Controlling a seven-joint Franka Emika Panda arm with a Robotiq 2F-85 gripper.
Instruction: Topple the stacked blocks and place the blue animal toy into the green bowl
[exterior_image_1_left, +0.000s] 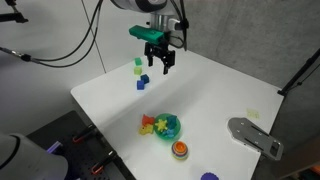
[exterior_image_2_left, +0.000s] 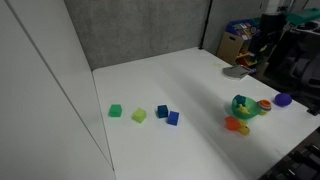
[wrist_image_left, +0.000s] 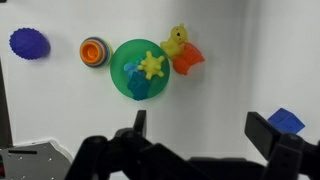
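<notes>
Gripper (wrist_image_left: 197, 120): jaws spread wide, holding nothing, above the table.
Blue animal toy (wrist_image_left: 138, 87): dark blue-teal lump inside green bowl (wrist_image_left: 118, 55), touching yellow star toy (wrist_image_left: 152, 66).
Blocks: light green block (exterior_image_2_left: 139, 115) and blue block (exterior_image_2_left: 173, 118) unstacked, apart on table, well left of bowl.

Stack is down: light green cube (exterior_image_2_left: 139, 115) and blue cube (exterior_image_2_left: 173, 118) each sit flat on their own, apart, in a row on the left in an exterior view. The blue animal toy (exterior_image_2_left: 162, 111), a dark teal lump, lies inside the green bowl. The green bowl (exterior_image_2_left: 237, 105) is round, shallow, upright, well off to the right.
</notes>
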